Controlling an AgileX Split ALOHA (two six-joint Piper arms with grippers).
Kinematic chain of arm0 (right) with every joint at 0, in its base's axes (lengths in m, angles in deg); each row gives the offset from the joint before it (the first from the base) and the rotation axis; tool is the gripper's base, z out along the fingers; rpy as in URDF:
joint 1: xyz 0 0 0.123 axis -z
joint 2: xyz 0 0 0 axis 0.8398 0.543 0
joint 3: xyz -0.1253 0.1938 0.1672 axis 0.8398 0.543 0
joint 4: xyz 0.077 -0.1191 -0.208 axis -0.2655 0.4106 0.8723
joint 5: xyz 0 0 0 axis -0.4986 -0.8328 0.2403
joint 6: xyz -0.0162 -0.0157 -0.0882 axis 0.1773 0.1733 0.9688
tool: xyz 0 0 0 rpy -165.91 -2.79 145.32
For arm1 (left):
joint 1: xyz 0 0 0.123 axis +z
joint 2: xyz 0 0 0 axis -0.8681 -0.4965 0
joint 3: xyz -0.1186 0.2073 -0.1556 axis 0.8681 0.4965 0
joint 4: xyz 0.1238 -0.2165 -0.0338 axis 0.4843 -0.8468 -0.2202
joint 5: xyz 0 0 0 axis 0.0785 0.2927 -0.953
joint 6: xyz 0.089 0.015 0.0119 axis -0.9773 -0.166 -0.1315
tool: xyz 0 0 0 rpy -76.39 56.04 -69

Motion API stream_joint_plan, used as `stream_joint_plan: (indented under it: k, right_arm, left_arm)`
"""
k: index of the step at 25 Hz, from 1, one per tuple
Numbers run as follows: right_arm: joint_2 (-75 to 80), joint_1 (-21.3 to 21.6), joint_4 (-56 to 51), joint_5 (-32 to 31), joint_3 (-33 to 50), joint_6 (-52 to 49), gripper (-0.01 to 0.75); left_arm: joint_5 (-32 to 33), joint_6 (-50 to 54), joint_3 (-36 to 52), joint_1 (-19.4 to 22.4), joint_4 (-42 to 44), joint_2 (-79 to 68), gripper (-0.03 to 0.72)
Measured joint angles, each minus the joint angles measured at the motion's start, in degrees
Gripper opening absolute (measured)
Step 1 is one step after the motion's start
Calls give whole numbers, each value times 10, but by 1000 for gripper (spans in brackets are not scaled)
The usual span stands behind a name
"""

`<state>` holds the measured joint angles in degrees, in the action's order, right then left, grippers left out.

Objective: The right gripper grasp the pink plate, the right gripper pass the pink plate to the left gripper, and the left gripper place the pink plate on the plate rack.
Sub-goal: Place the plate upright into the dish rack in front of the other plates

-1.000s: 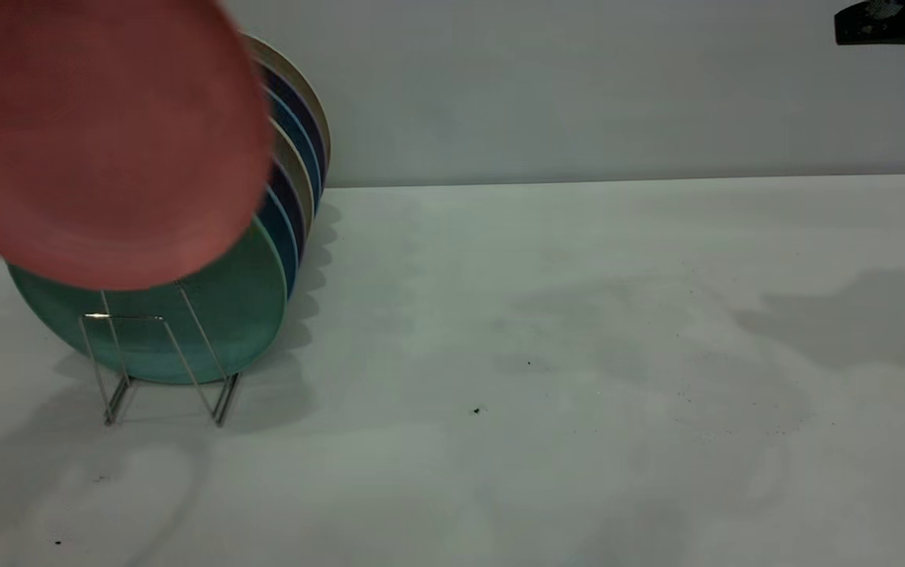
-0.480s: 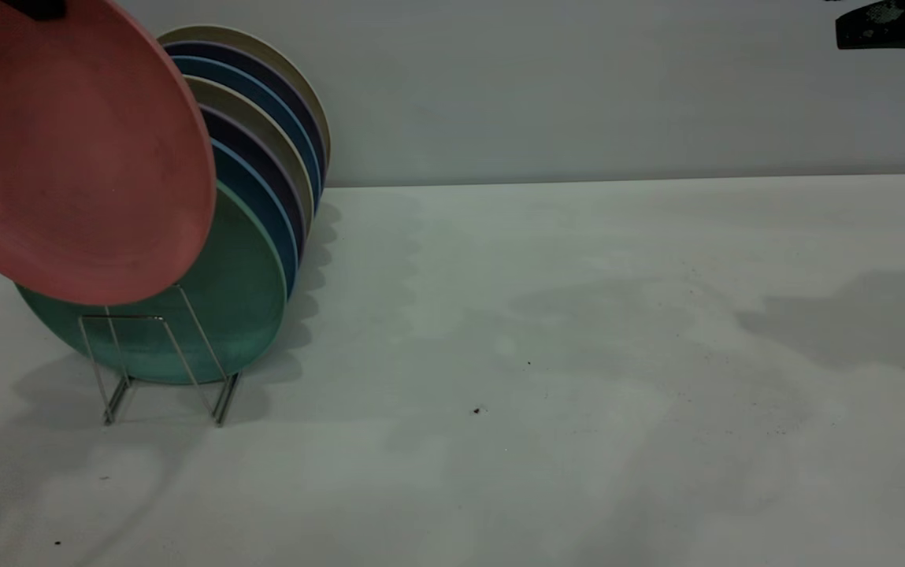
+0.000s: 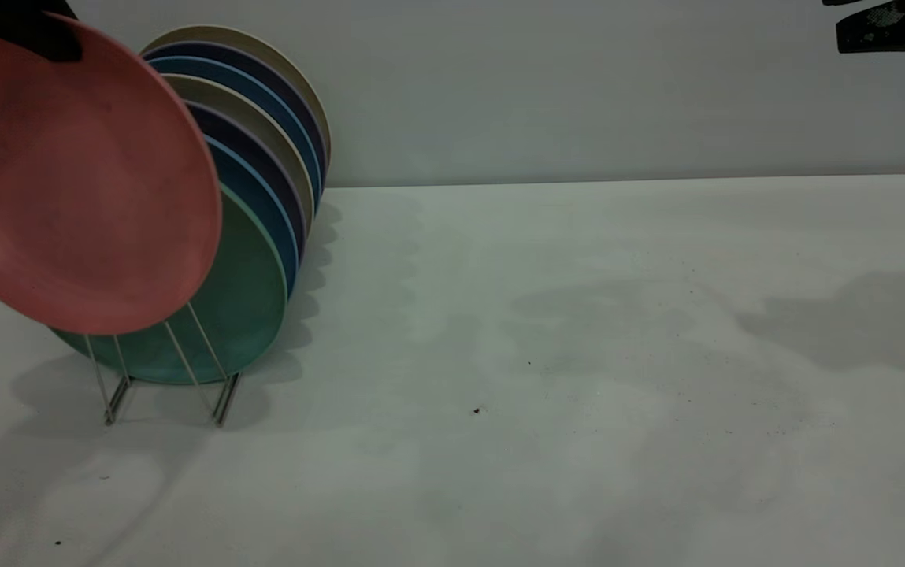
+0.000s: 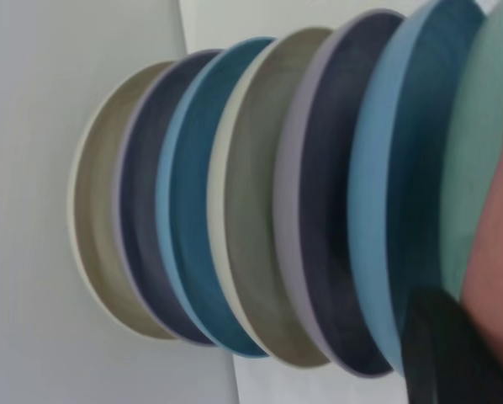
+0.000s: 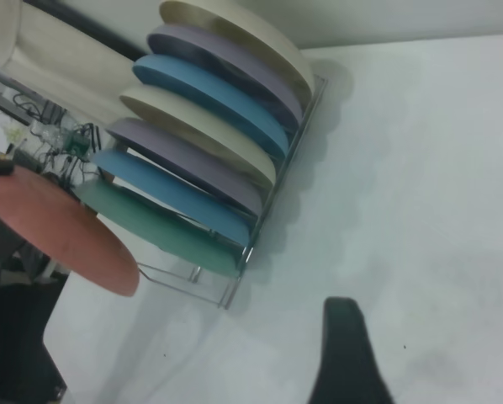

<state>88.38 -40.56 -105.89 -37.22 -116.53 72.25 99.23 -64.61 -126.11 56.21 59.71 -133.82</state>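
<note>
Fingers of the left gripper [image 3: 31, 31] were clamped on the top rim of the pink plate [image 3: 78, 177] in the exterior view, holding it tilted in the air just in front of the plate rack [image 3: 165, 370]. Only the dark tips showed at the upper corner; the arm itself was out of frame. The plate's lower edge hung over the rack's front wire loops, just ahead of the green plate [image 3: 243, 299] standing in the rack, with a row of blue, purple and cream plates behind that. To the right of the rack the white table [image 3: 578, 354] lay open. A dark part of the right arm showed high in the far corner, well away from the rack.

From the left wrist, one black finger [image 4: 445, 353] pressed against the pink plate [image 4: 495, 269], the green plate [image 4: 479, 143] close beside it and the other plates fanned out behind.

From the right wrist, the right gripper [image 5: 344, 353] showed only a single dark finger over the table, so its opening could not be told. The pink plate [image 5: 58, 227] hung outside the rack [image 5: 243, 261], in front of the green plate [image 5: 159, 227].
</note>
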Motion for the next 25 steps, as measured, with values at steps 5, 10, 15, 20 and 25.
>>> stream_joint_plan:
  k: [5, 10, 15, 20, 25]
  right_arm:
    - [0, 0, 1, 0, 0, 0, 535]
    - [0, 0, 1, 0, 0, 2, 535]
    - [0, 0, 4, 0, 0, 3, 535]
    - [0, 0, 10, 0, 0, 4, 535]
    - [0, 0, 11, 0, 0, 5, 535]
  left_arm:
    - [-5, -1, 2, 0, -7, 18, 47]
    - [-7, -8, 3, 0, -16, 32, 47]
    - [-7, -14, 3, 0, -27, 16, 47]
    - [7, -15, 3, 0, -28, 12, 47]
    - [9, -15, 4, 0, -29, 12, 47]
